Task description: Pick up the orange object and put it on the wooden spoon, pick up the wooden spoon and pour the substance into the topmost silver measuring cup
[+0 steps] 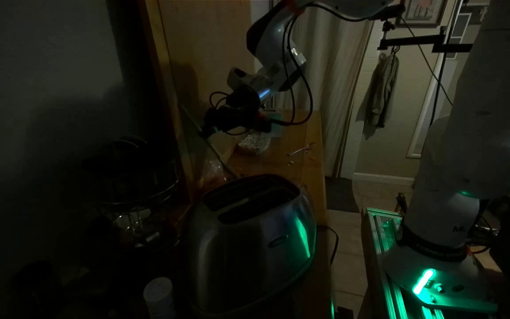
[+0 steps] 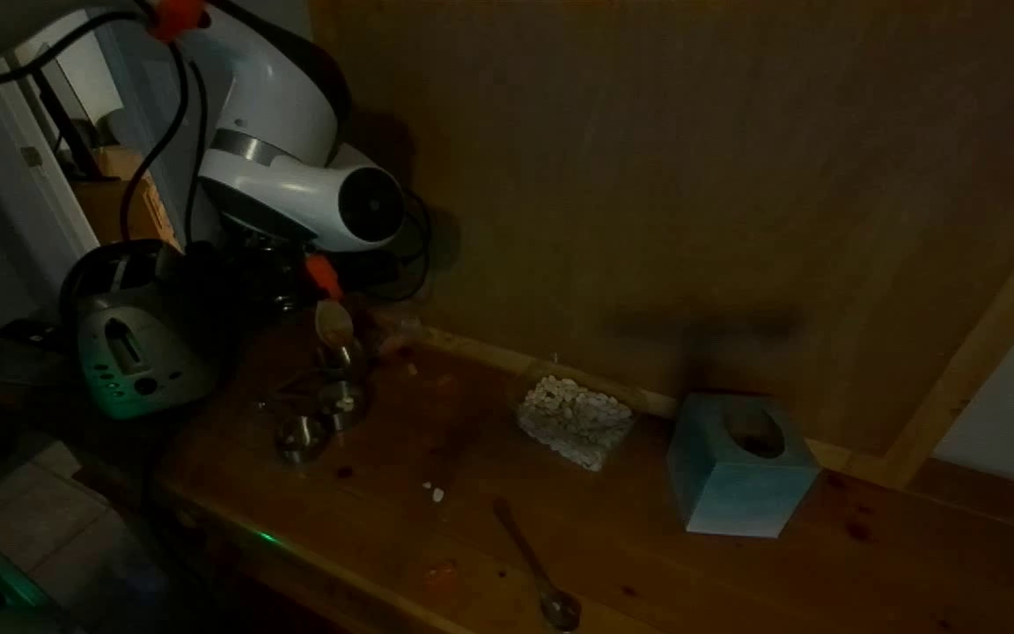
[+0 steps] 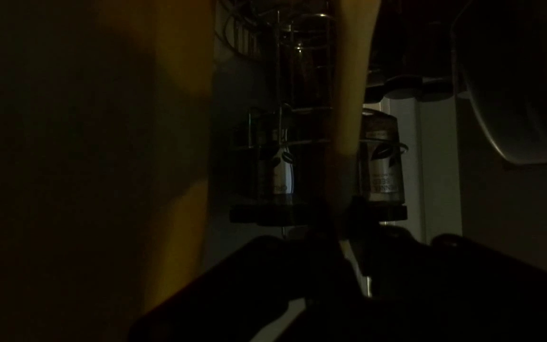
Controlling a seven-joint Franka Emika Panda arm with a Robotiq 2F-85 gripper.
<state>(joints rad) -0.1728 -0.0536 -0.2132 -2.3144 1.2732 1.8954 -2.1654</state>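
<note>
Exterior views look down, sharing toaster (image 1: 246, 257), counter (image 2: 463, 431); wrist view, close behind fingers (image 3: 318, 259), faces spice rack (image 3: 297, 141).

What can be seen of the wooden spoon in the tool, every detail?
The wooden spoon looks pale tan, its slim handle clamped in the tool. It tilts, bowl lower; in an exterior view the bowl appears over the topmost silver measuring cup. Whether it touches the cup or carries anything, the darkness hides.

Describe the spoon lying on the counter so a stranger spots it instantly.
In an exterior view, find the teal box on the wooden counter. Lower left of it lies the loose spoon. Unlike the wooden spoon, it isn't held by the tool.
</note>
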